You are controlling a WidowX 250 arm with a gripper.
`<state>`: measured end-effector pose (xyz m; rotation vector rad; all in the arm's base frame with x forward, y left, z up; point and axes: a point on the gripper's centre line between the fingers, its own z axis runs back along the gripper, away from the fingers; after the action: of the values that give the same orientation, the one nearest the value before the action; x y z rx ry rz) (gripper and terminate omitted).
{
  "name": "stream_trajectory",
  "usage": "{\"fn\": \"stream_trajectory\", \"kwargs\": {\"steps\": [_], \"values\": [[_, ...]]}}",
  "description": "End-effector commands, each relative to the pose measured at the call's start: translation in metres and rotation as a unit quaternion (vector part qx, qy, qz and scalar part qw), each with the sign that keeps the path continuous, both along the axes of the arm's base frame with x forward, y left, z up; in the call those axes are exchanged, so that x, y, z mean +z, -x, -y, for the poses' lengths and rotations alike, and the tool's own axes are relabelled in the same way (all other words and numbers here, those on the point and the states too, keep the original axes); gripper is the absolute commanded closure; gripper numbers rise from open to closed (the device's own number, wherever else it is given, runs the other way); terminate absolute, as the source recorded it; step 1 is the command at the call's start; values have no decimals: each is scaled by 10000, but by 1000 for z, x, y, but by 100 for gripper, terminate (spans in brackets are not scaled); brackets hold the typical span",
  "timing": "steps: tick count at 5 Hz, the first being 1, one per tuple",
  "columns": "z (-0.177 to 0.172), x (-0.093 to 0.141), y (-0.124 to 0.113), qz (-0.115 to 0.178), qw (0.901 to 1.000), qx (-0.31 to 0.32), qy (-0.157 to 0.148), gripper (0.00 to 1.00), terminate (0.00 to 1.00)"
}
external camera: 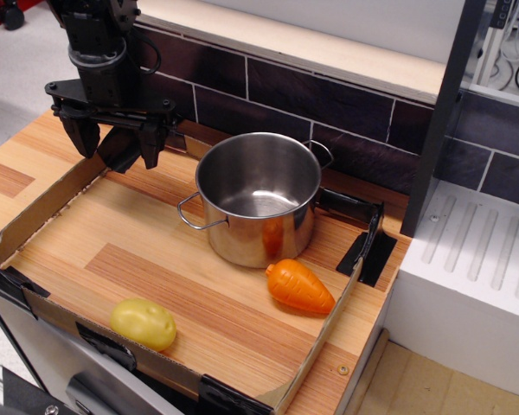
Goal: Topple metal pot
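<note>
The metal pot stands upright in the back right part of the wooden tray, shiny steel with two thin wire loop handles, one at its left front and one at its back right. It is empty inside. My gripper is at the back left of the tray, well left of the pot and apart from it, hanging above the surface. Its two black fingers are spread wide and hold nothing.
An orange toy carrot lies just in front of the pot. A yellow toy potato lies near the front edge. A low cardboard rim borders the tray. A dark tiled wall runs behind. A white unit stands at right.
</note>
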<state>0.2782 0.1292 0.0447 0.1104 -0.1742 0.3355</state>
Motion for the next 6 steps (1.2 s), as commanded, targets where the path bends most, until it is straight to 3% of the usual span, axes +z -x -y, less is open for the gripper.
{"fn": "stream_trajectory", "kwargs": {"steps": [1, 2, 3, 4, 5, 6], "values": [[0, 0, 0, 0, 10000, 0, 0, 0, 0], [-5, 26, -2, 175, 9995, -14, -260, 0, 0], [-11, 50, -3, 12, 9998, -157, -120, 0, 0], [3, 74, 7, 271, 9955, -838, -336, 0, 0], [36, 91, 32, 628, 9801, -1656, -894, 0, 0], [67, 94, 65, 574, 9649, -2405, -886, 0, 0]]}}
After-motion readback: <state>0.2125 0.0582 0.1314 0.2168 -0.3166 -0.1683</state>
